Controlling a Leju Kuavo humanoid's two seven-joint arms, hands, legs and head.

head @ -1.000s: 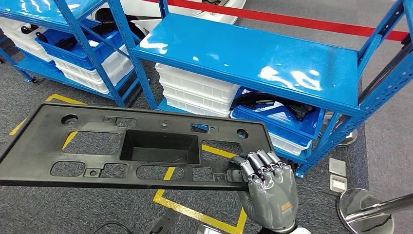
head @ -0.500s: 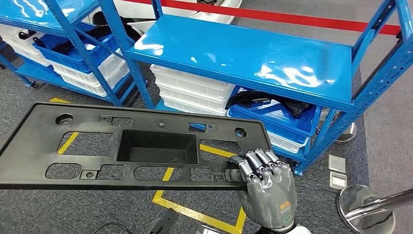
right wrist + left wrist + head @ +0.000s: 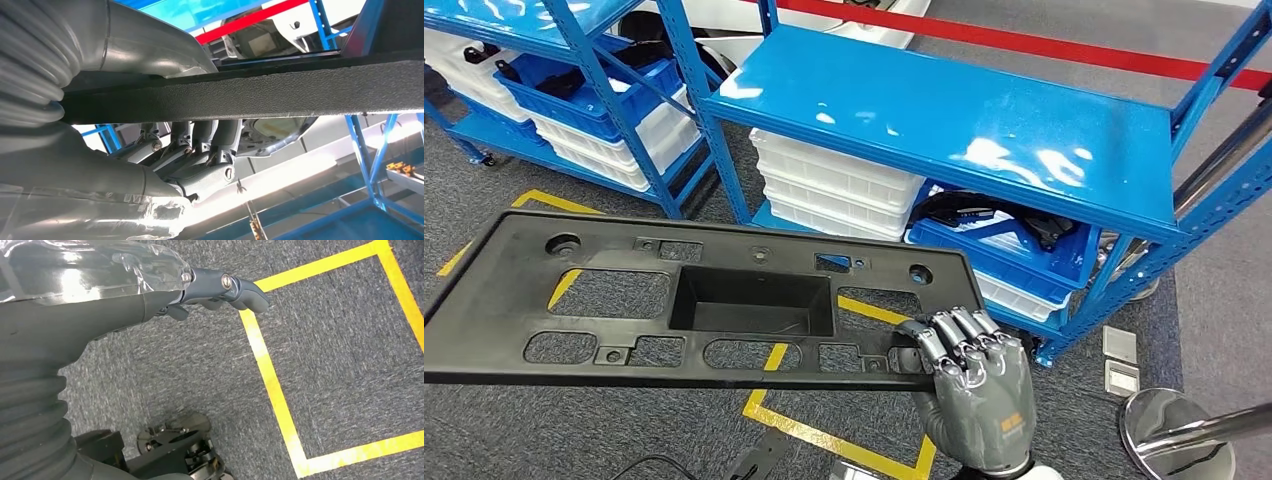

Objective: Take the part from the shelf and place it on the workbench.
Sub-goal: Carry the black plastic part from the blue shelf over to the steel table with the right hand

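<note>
1. Shelving (image 3: pixel 944 125) in blue stood ahead of the robot, its top deck bare and white crates (image 3: pixel 829 185) stacked on the level below; no workbench was in sight.
2. Off the shelf, the long black part (image 3: pixel 694 300) lay flat and level in front of the robot, its long axis running across the body from left to right, above grey carpet marked with yellow tape (image 3: pixel 824 425).
3. At the part's right end, the right hand (image 3: pixel 969 385) gripped the near edge, fingers (image 3: pixel 954 335) curled over the top face.
4. Well apart from the part, the left hand (image 3: pixel 220 290) hung over the carpet holding nothing, fingers slightly bent.
</note>
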